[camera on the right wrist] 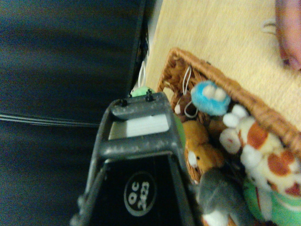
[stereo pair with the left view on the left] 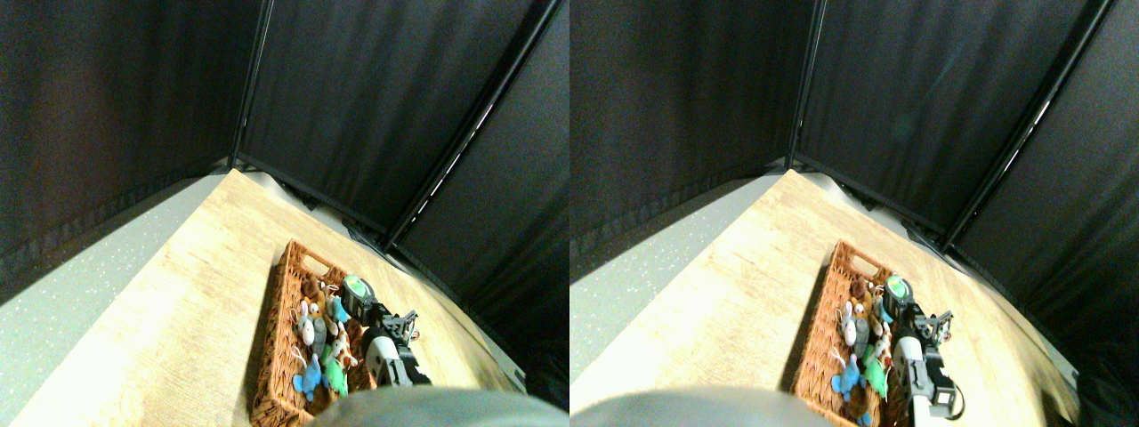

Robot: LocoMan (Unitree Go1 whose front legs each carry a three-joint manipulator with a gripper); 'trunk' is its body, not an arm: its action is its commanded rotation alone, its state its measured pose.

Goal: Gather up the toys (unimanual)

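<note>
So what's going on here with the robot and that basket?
The robot's right claw is at the far right edge of a brown wicker basket on a wooden table, with a green toy at its tip. Several small plush toys already lie in the basket: blue, grey, green, brown and orange-white ones.

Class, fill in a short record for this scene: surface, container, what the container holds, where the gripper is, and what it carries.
surface: light wooden table
container: long brown wicker basket
contents: small plush toys, among them blue, green, grey
gripper position: right gripper over the basket's right rim
carried: a green toy at its tip; grasp not clearly visible
</note>
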